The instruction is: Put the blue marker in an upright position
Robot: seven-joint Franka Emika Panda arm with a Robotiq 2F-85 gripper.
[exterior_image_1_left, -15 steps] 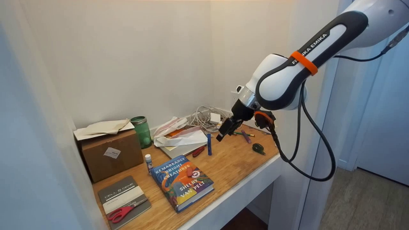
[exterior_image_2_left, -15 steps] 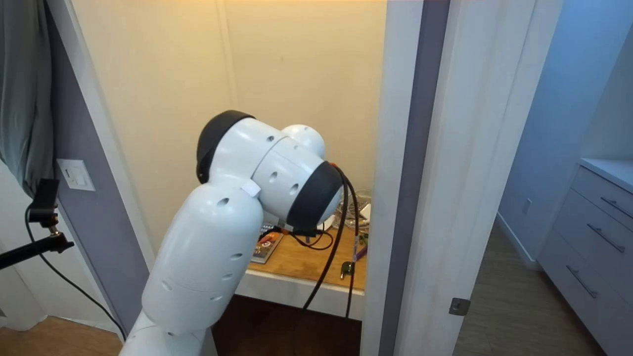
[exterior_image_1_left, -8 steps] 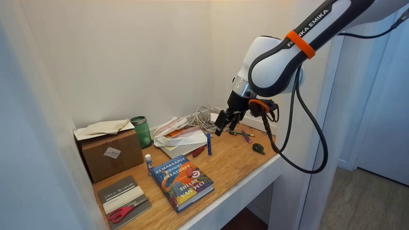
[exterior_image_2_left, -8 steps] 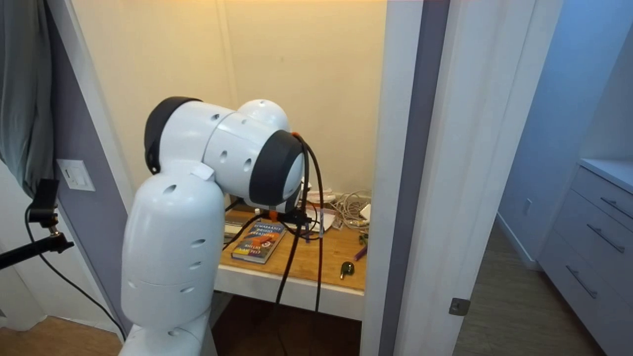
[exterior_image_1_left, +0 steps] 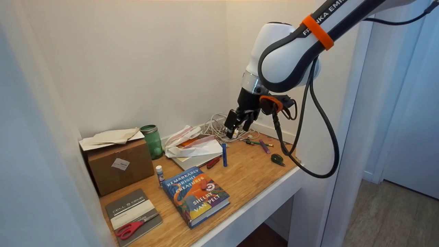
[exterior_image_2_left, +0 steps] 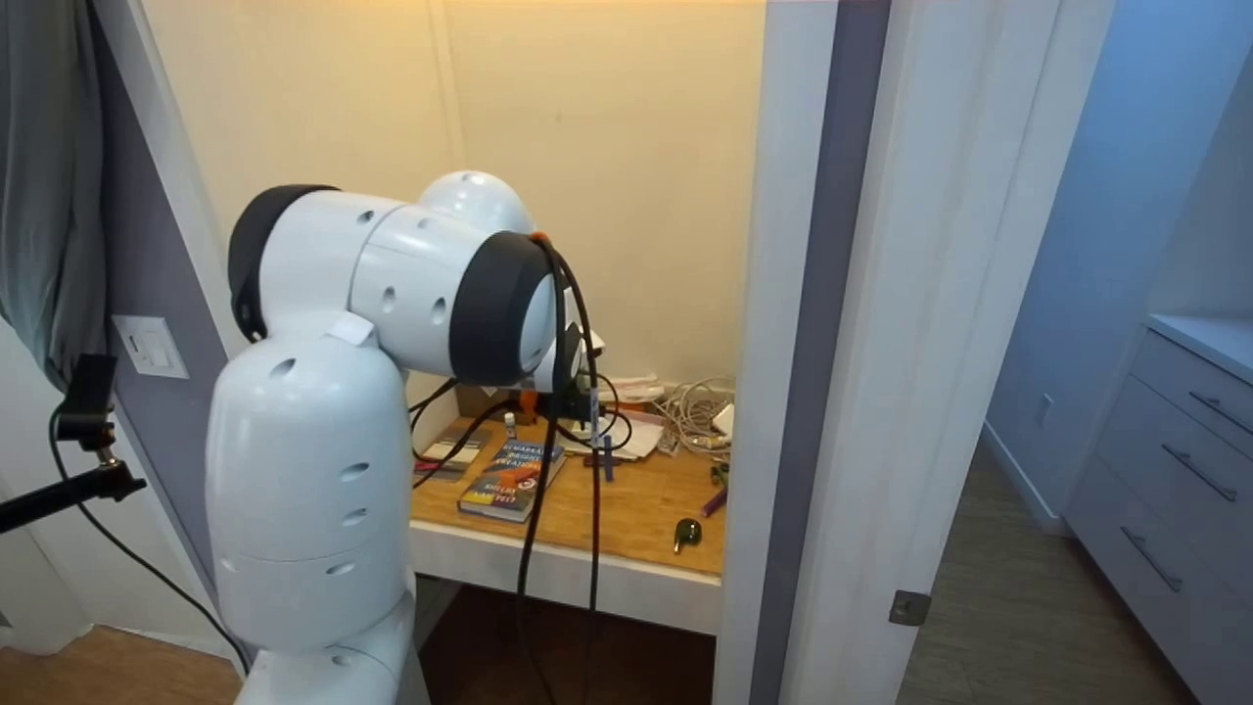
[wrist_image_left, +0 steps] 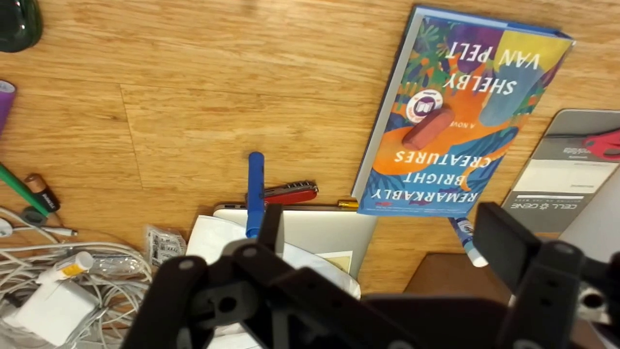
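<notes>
The blue marker (exterior_image_1_left: pixel 224 155) stands upright on the wooden desk in both exterior views (exterior_image_2_left: pixel 608 458). In the wrist view the marker (wrist_image_left: pixel 255 194) looks stretched by perspective, passing in front of the red pocket knife and the laptop edge. My gripper (exterior_image_1_left: pixel 238 131) hangs in the air above and in front of the marker, pointing down at a tilt. In the wrist view the gripper (wrist_image_left: pixel 385 228) is open, with nothing between its fingers. The marker's top end lies beside the left finger in that view; I see no contact. In an exterior view the arm hides the fingers.
A red pocket knife (exterior_image_1_left: pixel 213 162) lies close beside the marker. A laptop (wrist_image_left: pixel 324 232) with white paper lies behind. A blue book (exterior_image_1_left: pixel 196 195), glue stick (exterior_image_1_left: pixel 160 175), green jar (exterior_image_1_left: pixel 152 141), cardboard box (exterior_image_1_left: pixel 120 163), cables (exterior_image_1_left: pixel 216 125), purple marker (exterior_image_1_left: pixel 264 146) and tape measure (exterior_image_1_left: pixel 277 159) surround it.
The arm has moved up and to the left in both exterior views, and the gripper points more steeply down. Its two fingers show apart more clearly. The blue marker has stayed standing in place.
</notes>
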